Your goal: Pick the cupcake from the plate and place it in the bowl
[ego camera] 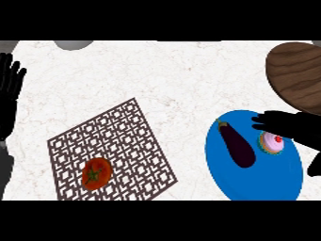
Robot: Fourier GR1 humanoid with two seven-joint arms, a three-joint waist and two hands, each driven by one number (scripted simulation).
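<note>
Right hand [303,134] over blue plate [241,181], fingers spread, not closed on anything; cupcake [272,142] just beneath fingers, beside eggplant [236,144]. Advice: curl round cupcake only, avoid eggplant, then carry to wooden bowl [304,76] beyond. Left hand [1,92] resting open, far left.

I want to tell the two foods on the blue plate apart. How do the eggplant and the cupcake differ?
The eggplant is long, dark purple and lies bare near the middle of the plate. The cupcake is small, round, pink with a red top, and sits nearer the right side, just under the fingers of the right hand. Both rest on the same plate.
</note>
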